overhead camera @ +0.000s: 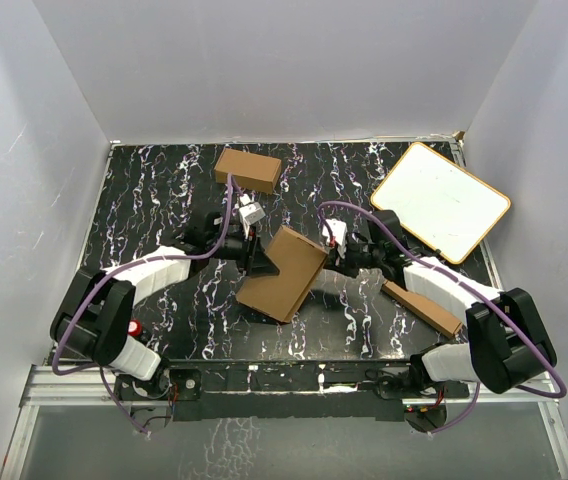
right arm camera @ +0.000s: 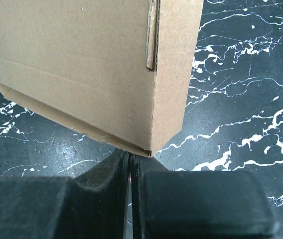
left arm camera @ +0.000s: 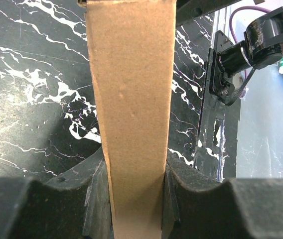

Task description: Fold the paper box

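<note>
Black fingers (left arm camera: 94, 199) of the left gripper (left arm camera: 134, 199) fill the bottom of the left wrist view. They are clamped on either side of a narrow wall of the paper box (left arm camera: 131, 99), and the pads press against the cardboard on both faces. On the right wrist view the right gripper (right arm camera: 130, 167) has its jaws nearly shut with a narrow gap. Its tips meet the box's lower corner, but I cannot tell whether a thin edge is pinched between them.

Plain brown corrugated cardboard makes up the box, matte and unprinted. From the right wrist, a broad face shows a faint crease line, a side wall turns at a sharp corner, and a short tucked flap edge shows near the top. A loose layer peeks out along the bottom edge.

From above, the box sits between the two grippers over the middle of the black, white-veined table (overhead camera: 164, 190). It looks like a flat slab with the left gripper's black finger lying over its left side. Its long axis runs from near-left to far-right, and the far end points towards the white board (overhead camera: 441, 200).

A smaller brown carton (overhead camera: 248, 168) lies near the far edge, and a flat brown carton (overhead camera: 419, 305) lies under the right arm.
</note>
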Motion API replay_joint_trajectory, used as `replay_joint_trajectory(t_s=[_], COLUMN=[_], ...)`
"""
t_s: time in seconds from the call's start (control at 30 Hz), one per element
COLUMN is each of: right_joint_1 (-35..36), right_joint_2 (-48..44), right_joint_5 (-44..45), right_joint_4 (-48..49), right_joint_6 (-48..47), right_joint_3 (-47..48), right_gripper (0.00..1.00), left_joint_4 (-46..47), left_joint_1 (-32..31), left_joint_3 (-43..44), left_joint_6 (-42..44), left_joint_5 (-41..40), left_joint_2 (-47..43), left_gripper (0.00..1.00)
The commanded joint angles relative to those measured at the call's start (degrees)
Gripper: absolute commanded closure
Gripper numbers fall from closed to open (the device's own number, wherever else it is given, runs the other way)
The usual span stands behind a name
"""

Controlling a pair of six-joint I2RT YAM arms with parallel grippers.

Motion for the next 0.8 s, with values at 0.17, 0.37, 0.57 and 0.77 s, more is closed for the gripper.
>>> replay_joint_trajectory(t_s=[0.17,0.37,0.57,0.77], right_joint_1=[-4.6,-8.4,-12.1,-15.7], right_joint_2=[-4.1,-4.3,-4.8,-6.4], right_joint_5=[-8.0,-12.4,-14.1,-15.8], right_joint_4=[0.3,-4.3,-4.5,-3.3], right_joint_6=[-9.1,-12.0,-10.6,-9.0], right_joint_3=[0.3,0.8,1.1,0.4], right_gripper=[0.85,0.79,0.78,0.78], left_joint_4=[4.3,6.4,-27.2,-49.3], left_joint_1=[0.2,2.0,4.3,4.5], left_joint_3=[-1.2,-2.4,12.6,23.3], left_joint_6=[-3.8,-10.9,-3.2,-0.1], left_joint_5=[-3.8,-4.7,-7.7,-20.7], left_joint_2=[1.0,0.5,5.3,10.7], left_gripper=[1.00,1.00,1.00,1.00])
